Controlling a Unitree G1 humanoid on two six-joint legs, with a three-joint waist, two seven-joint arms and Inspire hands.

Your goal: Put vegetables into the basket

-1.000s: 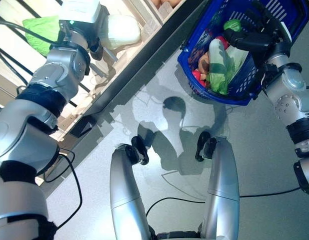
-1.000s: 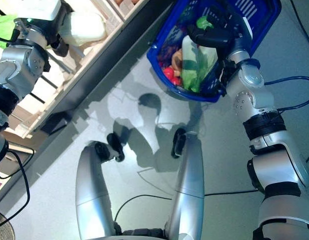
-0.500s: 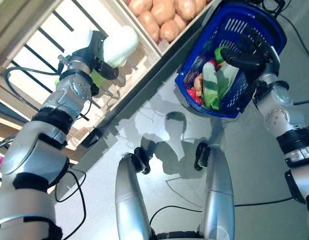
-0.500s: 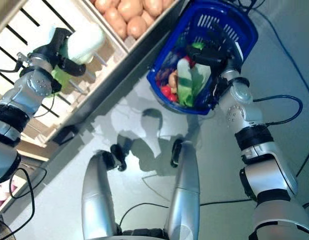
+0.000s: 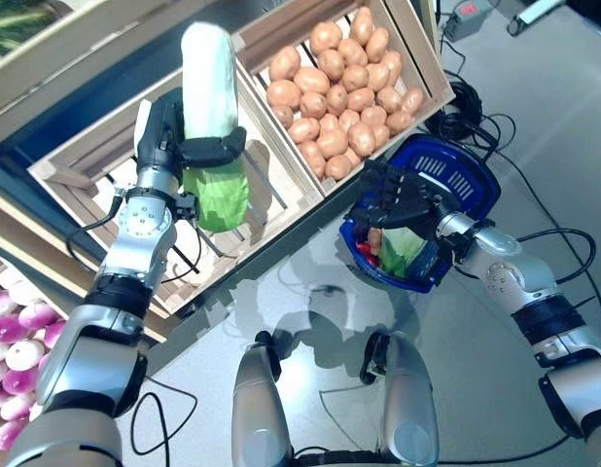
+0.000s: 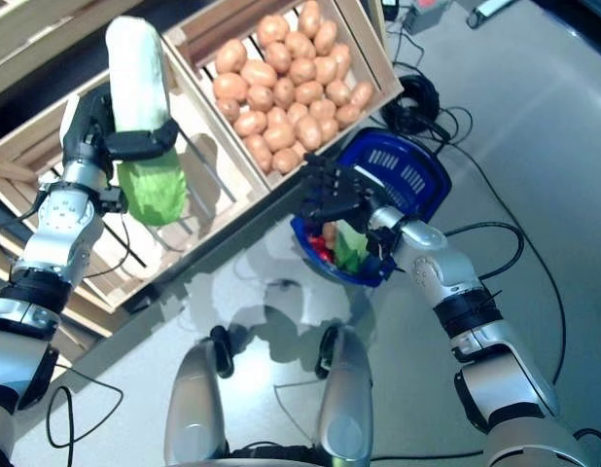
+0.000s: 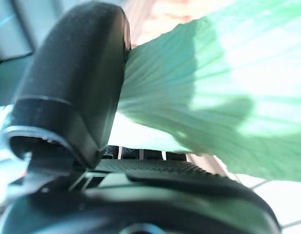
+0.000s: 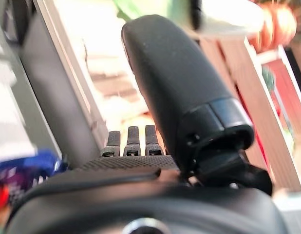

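Observation:
My left hand (image 5: 162, 138) is shut on a long cabbage (image 5: 208, 92), white at the stalk and green at the leafy end (image 6: 153, 192), held upright above a slatted wooden crate (image 5: 82, 185). Its green leaf (image 7: 214, 92) presses against my thumb (image 7: 72, 92) in the left wrist view. To the right, on the floor, stands the blue basket (image 5: 459, 183). My right hand (image 5: 398, 197) reaches across its near rim with fingers straight and spread. Green and red vegetables (image 5: 396, 251) lie inside it. A blue edge of the basket (image 8: 24, 165) shows in the right wrist view.
A wooden crate full of potatoes (image 5: 339, 92) stands beside the slatted crate, just behind the basket. Purple and white turnips (image 5: 14, 336) lie at the lower left. Grey floor (image 5: 310, 311) spreads in front of the crates.
The whole picture has shifted, bringing the crates into view. The cabbage is now in my left hand and stands upright. The basket stays on the floor, close to the potato crate.

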